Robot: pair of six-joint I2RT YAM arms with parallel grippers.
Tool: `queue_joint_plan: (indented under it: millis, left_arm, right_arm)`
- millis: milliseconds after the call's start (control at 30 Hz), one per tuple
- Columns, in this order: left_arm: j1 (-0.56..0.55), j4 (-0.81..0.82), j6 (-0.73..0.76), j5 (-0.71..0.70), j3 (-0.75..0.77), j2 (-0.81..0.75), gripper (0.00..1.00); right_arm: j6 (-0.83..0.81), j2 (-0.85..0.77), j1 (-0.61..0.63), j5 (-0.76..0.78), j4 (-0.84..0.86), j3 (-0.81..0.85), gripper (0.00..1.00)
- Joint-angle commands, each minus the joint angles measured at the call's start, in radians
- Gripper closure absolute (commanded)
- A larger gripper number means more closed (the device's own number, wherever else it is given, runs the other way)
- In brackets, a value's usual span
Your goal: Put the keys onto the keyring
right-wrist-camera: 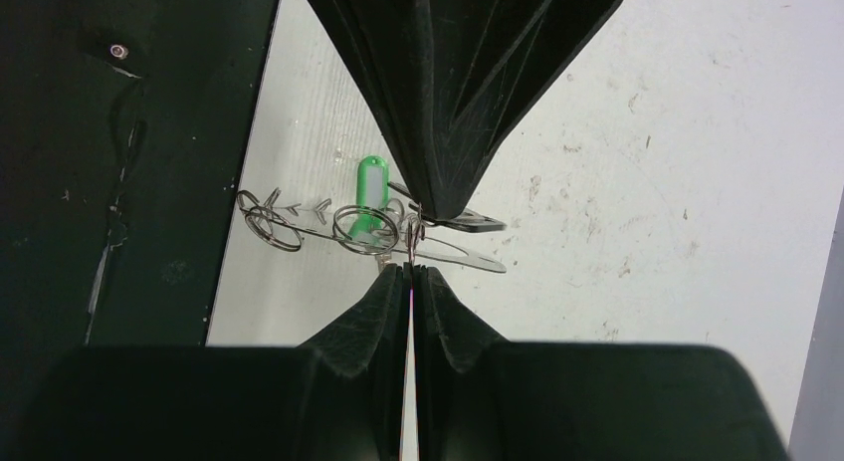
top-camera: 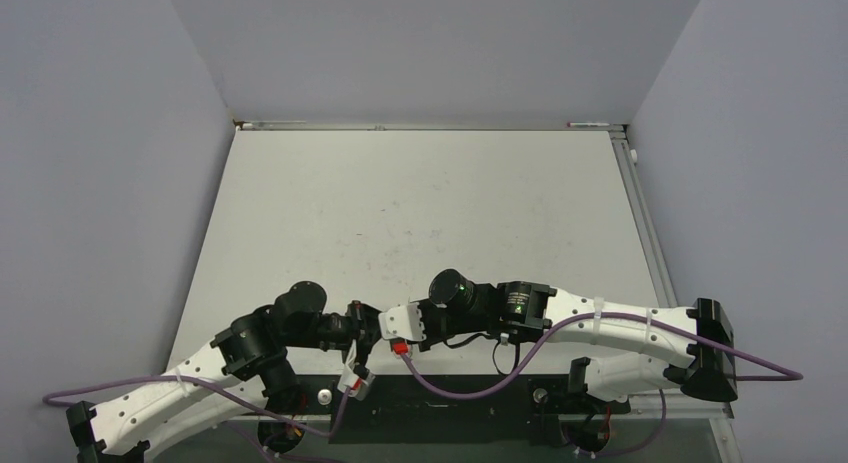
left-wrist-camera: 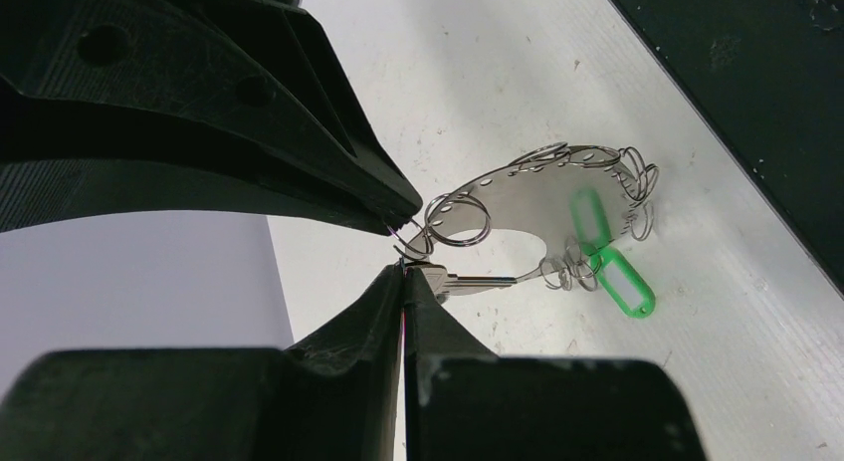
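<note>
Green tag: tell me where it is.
Left wrist view: the green tag sits at the right end of the keyring, over the white table beside the black strip.

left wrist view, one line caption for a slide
Left gripper shut at the edge of the keyring, a small silver key by its tips, green tag beyond, white table below.

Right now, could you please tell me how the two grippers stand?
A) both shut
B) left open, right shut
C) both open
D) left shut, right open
A: in each wrist view the fingers meet along a thin seam, the left gripper and the right gripper both closed at the keyring.
</note>
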Motion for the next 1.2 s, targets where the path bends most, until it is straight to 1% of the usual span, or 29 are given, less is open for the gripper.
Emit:
queue_joint_plan:
  millis: [0, 333, 833, 1167]
  left_arm:
    - [-0.012, -0.015, 0.021, 0.035, 0.034, 0.013, 1.00]
    - [-0.012, -0.011, 0.047, 0.046, 0.031, 0.012, 1.00]
    - [-0.012, -0.008, 0.049, 0.057, 0.030, 0.020, 1.00]
    - [-0.012, -0.003, 0.038, 0.039, 0.022, 0.017, 1.00]
  right_arm:
    - [-0.016, -0.007, 0.010, 0.021, 0.045, 0.051, 0.95]
    - [-0.020, -0.020, 0.015, 0.017, 0.059, 0.046, 0.95]
    - [-0.023, -0.003, 0.022, 0.015, 0.057, 0.054, 0.95]
    - [-0.021, -0.027, 0.024, 0.022, 0.068, 0.050, 0.95]
